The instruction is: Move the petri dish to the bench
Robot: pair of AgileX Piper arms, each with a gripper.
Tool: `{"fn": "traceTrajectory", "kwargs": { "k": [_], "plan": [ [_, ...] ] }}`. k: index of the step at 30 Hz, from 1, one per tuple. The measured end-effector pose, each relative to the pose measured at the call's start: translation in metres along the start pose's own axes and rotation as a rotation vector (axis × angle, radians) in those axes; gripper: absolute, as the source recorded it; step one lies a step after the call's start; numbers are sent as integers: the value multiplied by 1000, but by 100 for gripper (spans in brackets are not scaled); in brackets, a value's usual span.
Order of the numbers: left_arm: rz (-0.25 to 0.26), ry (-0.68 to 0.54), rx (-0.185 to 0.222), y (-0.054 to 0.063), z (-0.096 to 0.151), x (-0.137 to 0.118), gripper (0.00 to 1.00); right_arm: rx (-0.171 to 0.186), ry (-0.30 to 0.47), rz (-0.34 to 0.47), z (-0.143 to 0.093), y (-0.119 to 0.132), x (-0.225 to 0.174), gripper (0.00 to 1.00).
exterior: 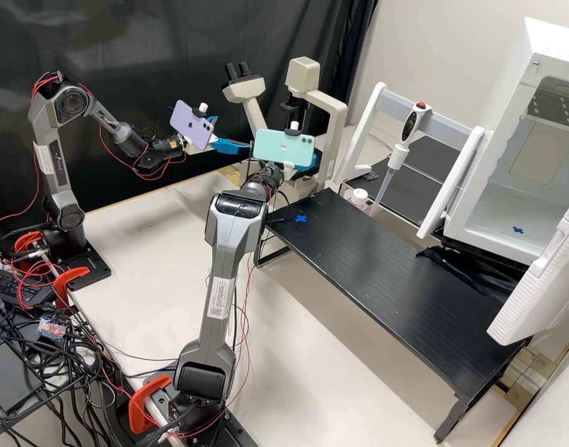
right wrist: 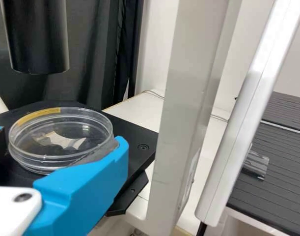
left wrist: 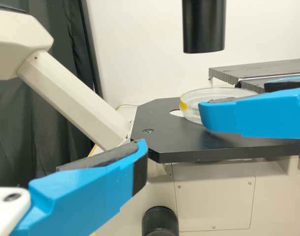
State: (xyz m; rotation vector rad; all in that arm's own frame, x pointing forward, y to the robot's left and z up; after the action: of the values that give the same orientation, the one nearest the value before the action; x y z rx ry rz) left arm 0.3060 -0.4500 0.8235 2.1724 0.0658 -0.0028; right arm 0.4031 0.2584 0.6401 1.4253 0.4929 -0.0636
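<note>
black, ribbed and matt, the long bench [exterior: 383, 273] stands on folding legs above a smooth cream table [exterior: 147, 242]. a boxy white cabinet [exterior: 545, 53] stands beyond it, a rounded white door hanging open. the microscope [exterior: 337, 133] is cream-painted and square-edged, with a slanting eyepiece neck and a round black barrel over its stage [left wrist: 154, 140], a flat black plate with clipped corners. a slim pale pipette [exterior: 394, 162] leans near the bench.

the petri dish [right wrist: 66, 160] is clear, glossy, round and shallow, with a strip of yellow tape [right wrist: 38, 116] along its rim. it is on the microscope stage under the barrel, lying flat with its face up; being round, it has no long axis, and the tape sits on the eyepiece side.

the right gripper [exterior: 306, 162] is closed, blue fingers on either side of the dish. in the right wrist view one dark pad overlaps the rim, while the other finger stands just beside the clear wall. whether the near pad truly presses, i cannot tell. the left gripper [exterior: 232, 133] is wide, near the stage and apart from the dish, with nothing between its smooth blue fingers.
</note>
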Motion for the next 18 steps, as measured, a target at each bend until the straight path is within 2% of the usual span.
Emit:
{"fn": "traceTrajectory", "kwargs": {
  "k": [18],
  "plan": [
    [0,0,0,0,0,0,100,-6,0,-3,-1,-2,-6,0]
  ]
}}
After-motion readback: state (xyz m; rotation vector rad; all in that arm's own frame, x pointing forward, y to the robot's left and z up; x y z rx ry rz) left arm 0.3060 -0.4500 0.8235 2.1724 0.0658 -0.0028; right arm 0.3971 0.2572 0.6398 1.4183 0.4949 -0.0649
